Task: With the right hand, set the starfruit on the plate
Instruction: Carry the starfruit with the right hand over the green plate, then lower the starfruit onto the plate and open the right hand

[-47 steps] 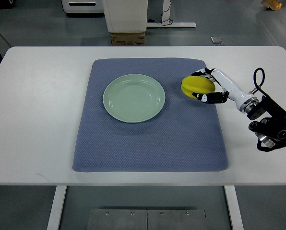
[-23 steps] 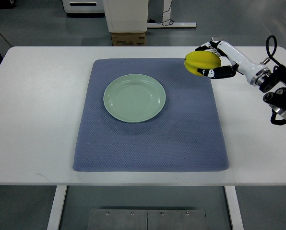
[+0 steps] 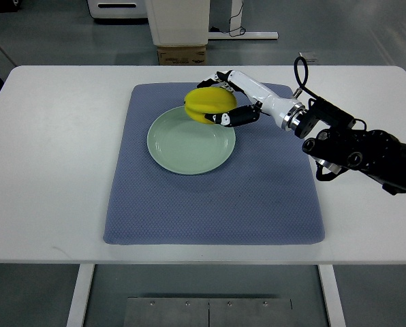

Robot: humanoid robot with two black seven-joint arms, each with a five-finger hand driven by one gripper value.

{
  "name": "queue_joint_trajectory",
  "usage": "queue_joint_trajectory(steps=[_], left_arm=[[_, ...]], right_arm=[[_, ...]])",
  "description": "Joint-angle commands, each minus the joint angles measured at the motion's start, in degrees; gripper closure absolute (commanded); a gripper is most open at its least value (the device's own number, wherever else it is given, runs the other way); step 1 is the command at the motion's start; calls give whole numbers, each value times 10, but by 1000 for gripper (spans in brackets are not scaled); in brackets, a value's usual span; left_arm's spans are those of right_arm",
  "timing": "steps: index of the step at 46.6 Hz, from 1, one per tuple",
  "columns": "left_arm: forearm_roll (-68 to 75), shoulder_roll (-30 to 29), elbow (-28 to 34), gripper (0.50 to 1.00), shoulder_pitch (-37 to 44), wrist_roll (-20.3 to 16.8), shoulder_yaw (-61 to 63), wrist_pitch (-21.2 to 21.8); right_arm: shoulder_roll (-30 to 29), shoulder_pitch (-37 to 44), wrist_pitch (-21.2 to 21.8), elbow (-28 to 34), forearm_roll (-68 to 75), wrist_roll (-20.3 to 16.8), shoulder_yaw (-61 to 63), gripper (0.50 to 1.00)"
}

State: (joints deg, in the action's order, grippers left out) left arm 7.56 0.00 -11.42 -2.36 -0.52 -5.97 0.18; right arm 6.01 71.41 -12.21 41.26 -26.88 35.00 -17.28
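My right hand [image 3: 214, 102] is shut on the yellow starfruit [image 3: 208, 105], thumb below and fingers over its top. The fruit hangs above the upper right rim of the pale green plate [image 3: 182, 146], which lies empty on the blue mat [image 3: 257, 197]. The right arm [image 3: 353, 143] reaches in from the right edge across the mat's upper right corner. The fruit does not touch the plate. The left arm is out of the picture.
The mat lies on a white table [image 3: 46, 157]. Beyond the table's far edge stand a cardboard box [image 3: 181, 56] and a white cabinet base [image 3: 178, 20] on the grey floor.
The right hand has carried the starfruit leftward from beyond the mat's upper right corner to above the plate's rim, and the arm has stretched further into the picture.
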Motion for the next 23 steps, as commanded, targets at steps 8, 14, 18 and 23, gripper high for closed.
queue_joint_trajectory(steps=[8, 14, 18, 23], left_arm=[[0, 0, 0, 500, 0, 0, 0, 0], [0, 0, 0, 500, 0, 0, 0, 0], [0, 0, 0, 500, 0, 0, 0, 0], [0, 0, 0, 500, 0, -1, 0, 0]], right_arm=[[-60, -1, 0, -44, 0, 0, -2, 1000], [-60, -4, 0, -61, 1, 0, -14, 1000], [-60, -13, 0, -66, 0, 0, -16, 1000], [-60, -20, 0, -65, 0, 0, -16, 1000]])
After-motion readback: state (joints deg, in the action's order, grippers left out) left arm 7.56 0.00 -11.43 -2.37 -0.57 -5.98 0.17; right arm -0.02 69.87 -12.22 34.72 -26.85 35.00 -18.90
